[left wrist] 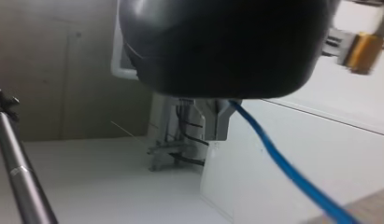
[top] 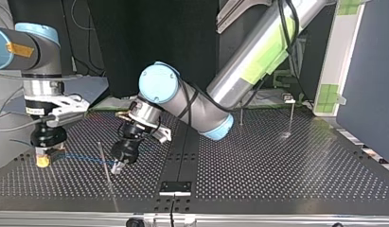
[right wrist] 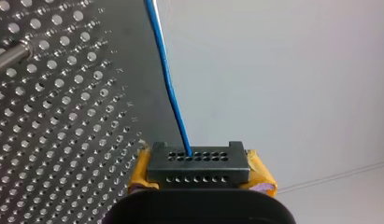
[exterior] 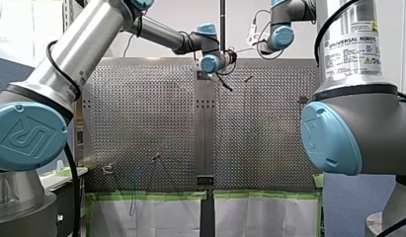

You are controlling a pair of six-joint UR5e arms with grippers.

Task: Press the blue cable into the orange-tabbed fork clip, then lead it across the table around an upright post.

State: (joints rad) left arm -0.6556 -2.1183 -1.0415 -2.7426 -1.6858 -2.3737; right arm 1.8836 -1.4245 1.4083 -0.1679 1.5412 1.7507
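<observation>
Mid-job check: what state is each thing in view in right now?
Left gripper: jaws shut on the cable.
Right gripper: jaws shut on the cable.
Cable: held at both ends, running from one gripper to the other.
Post: upright, close beside the left gripper.

On the front view, one clear text stands on the white label [exterior: 352,48] glued to the silver tube of the robot's right arm [exterior: 339,19]. It reads "UNIVERSAL ROBOTS", with a small round brand mark before the words. Below these words the same label carries smaller printed lines, too small to read, and yellow triangle warning signs [exterior: 371,60]. The big blue round joint cap [exterior: 27,136] of the left arm bears an embossed mark inside a rounded square; its letters cannot be told.
</observation>
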